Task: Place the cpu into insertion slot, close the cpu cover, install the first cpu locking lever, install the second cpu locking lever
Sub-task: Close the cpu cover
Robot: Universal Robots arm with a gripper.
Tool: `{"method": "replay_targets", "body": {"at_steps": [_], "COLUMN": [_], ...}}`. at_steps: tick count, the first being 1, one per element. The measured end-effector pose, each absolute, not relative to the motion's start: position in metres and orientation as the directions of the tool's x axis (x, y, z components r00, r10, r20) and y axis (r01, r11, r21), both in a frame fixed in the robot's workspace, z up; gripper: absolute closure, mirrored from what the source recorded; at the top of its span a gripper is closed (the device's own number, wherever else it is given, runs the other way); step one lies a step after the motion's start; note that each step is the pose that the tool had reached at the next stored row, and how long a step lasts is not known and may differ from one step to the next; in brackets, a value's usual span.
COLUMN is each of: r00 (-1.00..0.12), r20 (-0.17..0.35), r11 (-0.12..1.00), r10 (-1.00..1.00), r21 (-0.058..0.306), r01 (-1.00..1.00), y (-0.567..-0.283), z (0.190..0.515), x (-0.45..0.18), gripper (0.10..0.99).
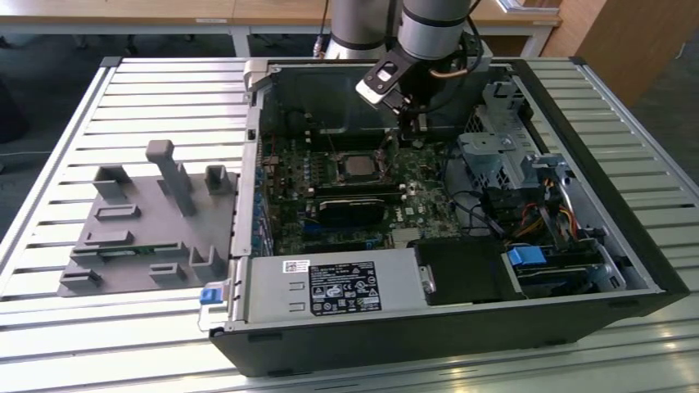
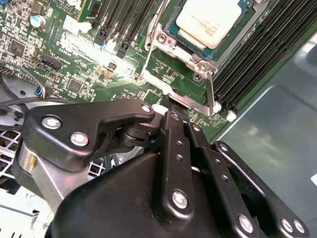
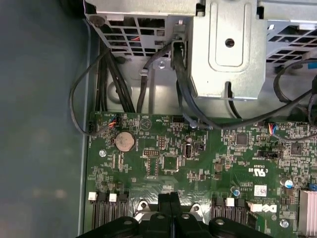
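cpu (image 2: 208,22): 1, lying flat in insertion slot (image 2: 171,30), near the middle of the motherboard (image 3: 198,163), inside the open pc case (image 1: 644,274) on the slatted table (image 1: 110,336).
cpu cover (image 2: 156,82): 1; I'm reading it as swung up off the slot's edge, w/ green board showing thru its window.
gripper (image 3: 170,197): 1; jaws are pressing together w/ no gap in the first wrist view. Tips are sitting just at the cover's free edge; can't tell if touching.
step, my guess: I'm working on closing the cover; cpu placing looks done.
handling, cpu: prob. light, stiff, fragile underneath; I'm judging it needs no more holding.
handling, cover: prob. thin stiff sheet metal, light, hinged, slippery. I'm thinking push at the free-edge tab, not a pinch on the frame sides.
locking levers: I'm not managing to tell rods from cover frame, so no count.
other counts: 1 coin cell (image 3: 124,141), 1 grey fixture (image 1: 142,225) on the table beside the case.
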State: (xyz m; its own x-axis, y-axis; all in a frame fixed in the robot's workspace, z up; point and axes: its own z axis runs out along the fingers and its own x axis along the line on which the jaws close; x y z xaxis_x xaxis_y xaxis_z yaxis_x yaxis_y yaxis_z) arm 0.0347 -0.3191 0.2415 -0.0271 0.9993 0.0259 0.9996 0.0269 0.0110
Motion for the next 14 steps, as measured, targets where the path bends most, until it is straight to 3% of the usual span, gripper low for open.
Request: {"method": "replay_targets", "body": {"at_steps": [14], "r00": [-0.027], "r20": [0.026], "r11": [0.027], "r10": [0.999], "r21": [0.011], "r01": [1.000], "y": [-0.3191], "z": [0.2388], "x": [0.0246], "gripper": [0.980]}}
